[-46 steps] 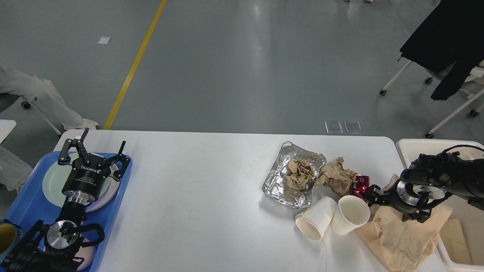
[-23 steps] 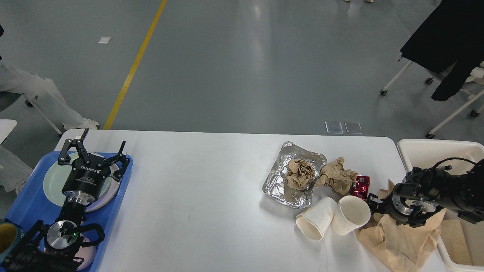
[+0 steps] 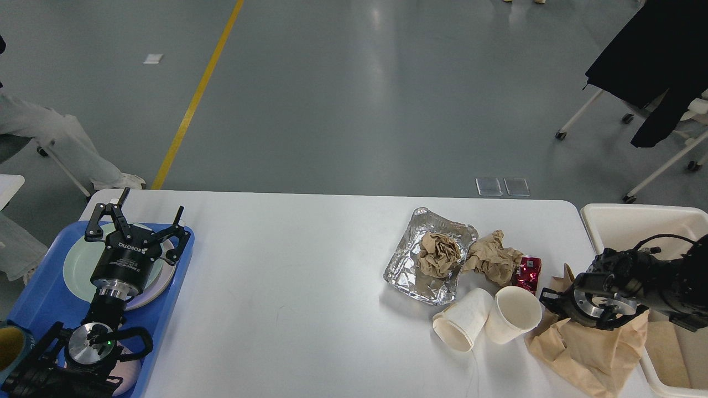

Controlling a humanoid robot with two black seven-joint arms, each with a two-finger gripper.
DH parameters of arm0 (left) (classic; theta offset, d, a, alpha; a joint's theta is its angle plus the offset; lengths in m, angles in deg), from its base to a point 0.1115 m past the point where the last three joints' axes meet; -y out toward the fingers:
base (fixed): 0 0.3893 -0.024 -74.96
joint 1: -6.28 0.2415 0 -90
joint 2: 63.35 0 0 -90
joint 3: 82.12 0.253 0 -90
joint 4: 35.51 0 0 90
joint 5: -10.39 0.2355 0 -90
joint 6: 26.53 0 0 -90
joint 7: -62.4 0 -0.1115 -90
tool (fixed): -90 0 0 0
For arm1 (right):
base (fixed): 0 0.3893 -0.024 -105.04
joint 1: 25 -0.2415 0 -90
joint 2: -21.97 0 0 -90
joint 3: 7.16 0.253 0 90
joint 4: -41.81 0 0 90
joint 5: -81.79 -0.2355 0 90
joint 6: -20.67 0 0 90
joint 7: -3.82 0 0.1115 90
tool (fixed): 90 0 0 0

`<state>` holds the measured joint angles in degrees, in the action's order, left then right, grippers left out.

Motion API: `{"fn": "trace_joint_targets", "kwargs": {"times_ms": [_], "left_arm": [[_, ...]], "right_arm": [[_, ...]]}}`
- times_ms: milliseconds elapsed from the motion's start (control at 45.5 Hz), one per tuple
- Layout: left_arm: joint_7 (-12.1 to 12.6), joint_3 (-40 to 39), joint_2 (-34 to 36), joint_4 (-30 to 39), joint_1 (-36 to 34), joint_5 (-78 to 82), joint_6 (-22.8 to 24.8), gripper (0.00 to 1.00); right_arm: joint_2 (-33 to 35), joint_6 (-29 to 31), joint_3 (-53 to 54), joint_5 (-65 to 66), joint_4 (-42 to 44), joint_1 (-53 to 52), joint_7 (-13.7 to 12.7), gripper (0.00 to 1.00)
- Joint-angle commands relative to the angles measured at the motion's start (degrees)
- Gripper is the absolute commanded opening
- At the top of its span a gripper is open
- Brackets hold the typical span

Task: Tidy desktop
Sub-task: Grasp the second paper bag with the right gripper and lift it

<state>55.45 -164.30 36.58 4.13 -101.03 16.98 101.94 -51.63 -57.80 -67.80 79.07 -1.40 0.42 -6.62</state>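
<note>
The white desktop (image 3: 287, 287) holds litter at its right end. A foil tray (image 3: 406, 264) holds a crumpled brown paper ball (image 3: 438, 251). Beside it lie a second crumpled paper (image 3: 492, 257), a red wrapper (image 3: 528, 272) and two white paper cups (image 3: 462, 319) (image 3: 514, 312), one tipped and one upright. A tan paper bag (image 3: 586, 351) lies at the right front corner. My right gripper (image 3: 550, 301) is low on the bag's upper edge, dark and seen small. My left gripper (image 3: 138, 221) is open and empty above the plates on the blue tray.
A blue tray (image 3: 38, 304) at the left end holds pale plates (image 3: 74, 265). A yellow-lined cup (image 3: 8, 345) stands at its front edge. A cream bin (image 3: 636, 221) stands beyond the table's right edge with brown paper (image 3: 666, 345) inside. Chairs and a person's legs are farther off.
My right gripper has moved down and toward me over the paper bag, and the bag has bunched and shifted with it. The left arm has not moved.
</note>
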Motion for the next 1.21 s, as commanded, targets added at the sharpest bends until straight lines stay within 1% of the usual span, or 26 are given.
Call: {"fn": "trace_joint_targets", "kwargs": {"times_ms": [0, 220, 329, 395, 483, 703, 812, 900, 1054, 1120, 1186], "left_arm": [[0.0, 0.0, 0.0, 0.0, 0.0, 0.0, 0.0, 0.96], [0.0, 0.0, 0.0, 0.1, 0.0, 0.0, 0.0, 0.96], [0.0, 0.0, 0.0, 0.0, 0.0, 0.0, -0.1, 0.96], [0.0, 0.0, 0.0, 0.0, 0.0, 0.0, 0.0, 0.96], [0.0, 0.0, 0.0, 0.0, 0.0, 0.0, 0.0, 0.96], [0.0, 0.0, 0.0, 0.0, 0.0, 0.0, 0.0, 0.96], [0.0, 0.0, 0.0, 0.0, 0.0, 0.0, 0.0, 0.96], [0.0, -0.1, 0.0, 0.0, 0.0, 0.0, -0.1, 0.96], [0.0, 0.0, 0.0, 0.0, 0.0, 0.0, 0.0, 0.96], [0.0, 0.0, 0.0, 0.0, 0.0, 0.0, -0.1, 0.96], [0.0, 0.0, 0.0, 0.0, 0.0, 0.0, -0.1, 0.96]], "right_arm": [[0.4, 0.1, 0.0, 0.1, -0.4, 0.0, -0.1, 0.0], [1.6, 1.0, -0.1, 0.2, -1.4, -0.6, -0.3, 0.0], [3.6, 1.1, -0.3, 0.3, -4.5, -3.3, -0.3, 0.0], [5.6, 1.2, -0.9, 0.5, -7.9, -6.2, -0.4, 0.0], [8.4, 3.4, -2.6, 0.8, -12.7, -11.8, -0.4, 0.0], [13.6, 13.5, -9.0, 0.7, -19.4, -25.7, -0.3, 0.0], [14.9, 19.0, -13.9, 0.7, -23.6, -35.1, -0.2, 0.0], [15.0, 22.1, -18.3, 0.6, -27.2, -43.0, 0.1, 0.0], [14.7, 24.9, -23.6, 0.5, -34.3, -55.9, 0.2, 0.0], [14.7, 24.9, -24.7, 0.5, -36.1, -59.3, 0.2, 0.0], [14.8, 24.4, -25.3, 0.5, -36.9, -60.4, 0.1, 0.0]]}}
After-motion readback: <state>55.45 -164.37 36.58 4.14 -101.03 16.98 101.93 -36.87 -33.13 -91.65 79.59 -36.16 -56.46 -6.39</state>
